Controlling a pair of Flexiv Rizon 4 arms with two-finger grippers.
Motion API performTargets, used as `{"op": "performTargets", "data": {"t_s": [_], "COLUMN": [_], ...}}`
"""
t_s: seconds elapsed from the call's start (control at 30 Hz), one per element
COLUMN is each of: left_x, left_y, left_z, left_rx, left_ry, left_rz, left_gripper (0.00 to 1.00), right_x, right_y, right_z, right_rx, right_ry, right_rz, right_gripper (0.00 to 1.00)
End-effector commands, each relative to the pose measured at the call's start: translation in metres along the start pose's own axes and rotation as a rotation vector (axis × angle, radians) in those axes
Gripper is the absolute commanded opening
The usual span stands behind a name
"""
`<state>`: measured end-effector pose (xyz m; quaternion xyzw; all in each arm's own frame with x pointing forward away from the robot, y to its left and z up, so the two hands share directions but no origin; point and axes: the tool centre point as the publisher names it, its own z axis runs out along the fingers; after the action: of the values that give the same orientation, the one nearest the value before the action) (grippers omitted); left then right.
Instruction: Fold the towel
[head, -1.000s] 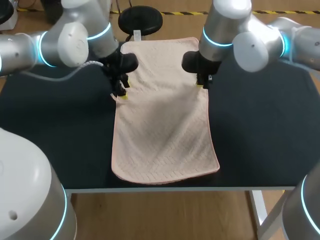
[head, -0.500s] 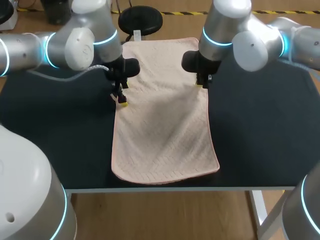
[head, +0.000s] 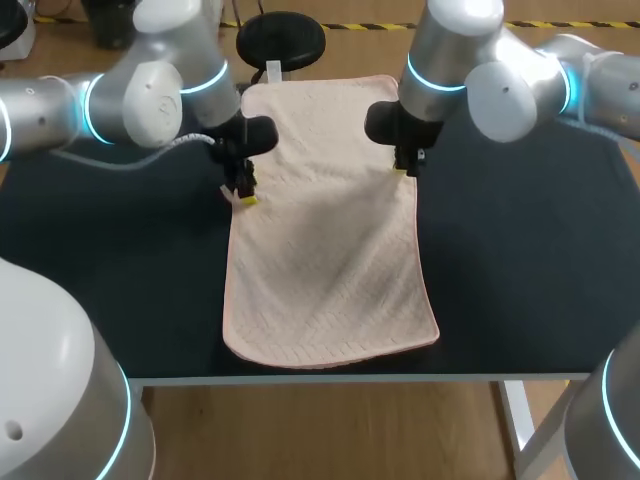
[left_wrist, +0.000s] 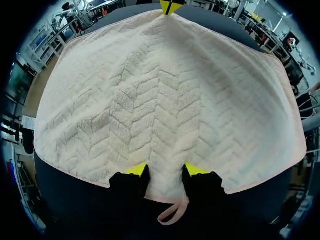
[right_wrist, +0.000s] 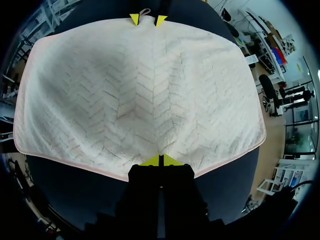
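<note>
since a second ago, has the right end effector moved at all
No. The right end effector sits at the same spot on the right edge of the pale pink chevron-textured towel, no nearer to the dark table's front edge than before.

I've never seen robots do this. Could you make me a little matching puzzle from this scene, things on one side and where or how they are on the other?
Things:
1. towel
2. table
3. left gripper
4. right gripper

Descriptions:
A. dark surface under everything
B. at the towel edge that has the small loop, cloth bunched inside it
C. pale pink, spread out flat
D. yellow tips pressed together on the opposite long edge

Pairs: 1-C, 2-A, 3-B, 4-D
</note>
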<state>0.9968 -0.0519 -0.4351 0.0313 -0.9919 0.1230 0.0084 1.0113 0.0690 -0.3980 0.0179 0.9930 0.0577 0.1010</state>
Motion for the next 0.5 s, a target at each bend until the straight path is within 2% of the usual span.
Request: {"op": "performTargets", "data": {"t_s": [0.03, 0.5], "left_x": [0.004, 0.006], "left_y": [0.004, -0.001], "left_z": [-0.01, -0.041], "left_rx": [0.018, 0.063], "left_ry": [-0.005, -0.023], "left_rz": [0.003, 0.03], "left_gripper": [0.0, 0.0], "right_x": [0.0, -0.001], "right_y": [0.0, 0.003], "right_z": [-0.001, -0.002], "right_rx": [0.0, -0.009], "right_ry": [0.002, -0.008], "right_rz": [-0.002, -0.003], "right_gripper": [0.0, 0.0]}}
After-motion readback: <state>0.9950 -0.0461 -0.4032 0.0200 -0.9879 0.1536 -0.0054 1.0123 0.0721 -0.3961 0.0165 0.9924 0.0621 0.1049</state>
